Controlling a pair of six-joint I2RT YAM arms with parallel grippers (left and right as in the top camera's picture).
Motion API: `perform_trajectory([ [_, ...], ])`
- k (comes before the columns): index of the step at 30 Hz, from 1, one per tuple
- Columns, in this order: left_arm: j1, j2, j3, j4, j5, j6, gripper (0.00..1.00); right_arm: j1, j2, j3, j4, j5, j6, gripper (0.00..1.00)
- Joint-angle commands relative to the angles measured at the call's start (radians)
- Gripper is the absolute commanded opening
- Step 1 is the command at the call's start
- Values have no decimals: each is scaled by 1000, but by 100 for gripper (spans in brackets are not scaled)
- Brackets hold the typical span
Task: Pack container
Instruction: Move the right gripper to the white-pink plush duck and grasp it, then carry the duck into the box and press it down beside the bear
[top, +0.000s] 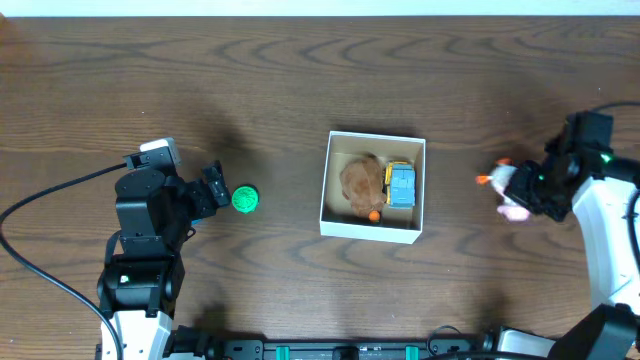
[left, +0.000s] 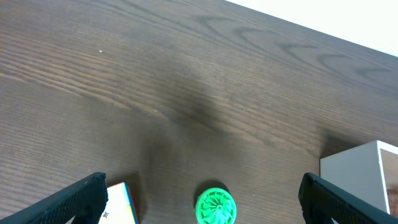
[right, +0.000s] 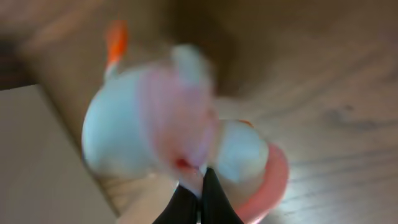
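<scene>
Overhead: the container (top: 368, 229) sits on the counter (top: 300, 80), holding a brown plush (top: 360, 180) and a toy truck (top: 400, 185); a green disc (top: 245, 199) lies left of it.

Left wrist: the left tool (left: 202, 180) gapes wide, empty.

Right wrist: the right tool (right: 200, 198) pinches a blurred white-pink toy (right: 180, 124) near the container.

The white and pink toy (right: 180, 130) is a close blur in the right wrist view, while the left wrist view's edges cut off the green disc (left: 216, 205) below and all but a corner of the container (left: 364, 174).
</scene>
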Motion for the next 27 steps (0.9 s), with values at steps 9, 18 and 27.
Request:
perform_trajectory([
  [9, 6, 1, 27, -2, -8, -2, 98, 384, -66, 292, -43, -3, 49, 1],
  [18, 6, 1, 27, -2, -8, -2, 98, 719, -27, 306, 135, 62, 146, 1],
  [27, 6, 1, 27, -2, -8, -2, 98, 886, 138, 306, 214, 131, 304, 1],
])
